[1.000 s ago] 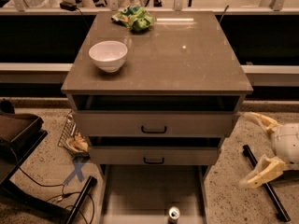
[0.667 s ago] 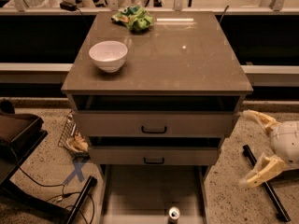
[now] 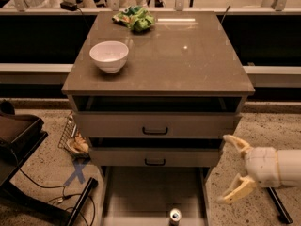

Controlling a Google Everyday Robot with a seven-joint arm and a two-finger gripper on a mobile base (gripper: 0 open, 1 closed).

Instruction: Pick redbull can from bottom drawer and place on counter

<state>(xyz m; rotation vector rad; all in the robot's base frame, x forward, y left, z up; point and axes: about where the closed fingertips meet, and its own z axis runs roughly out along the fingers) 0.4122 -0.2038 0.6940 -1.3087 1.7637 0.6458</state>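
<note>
The redbull can [image 3: 175, 215] stands upright at the front edge of the pulled-out bottom drawer [image 3: 141, 192], only its shiny round top showing at the bottom of the camera view. The counter [image 3: 188, 60] is the flat grey-brown top of the cabinet. My gripper [image 3: 230, 168] comes in from the right, beside the cabinet at the height of the lower drawers. Its two cream fingers are spread wide apart and hold nothing. It is to the right of the can and above it in the picture, apart from it.
A white bowl [image 3: 109, 56] sits on the counter's left side. A green crumpled bag [image 3: 135, 19] lies at its back edge. Two upper drawers with black handles [image 3: 155, 131] are partly open. A dark chair [image 3: 19, 140] and cables [image 3: 47, 187] are on the floor at left.
The camera view has not shifted and the cabinet sits in the same place as before. The gripper has moved a little left toward the cabinet, fingers still spread.
</note>
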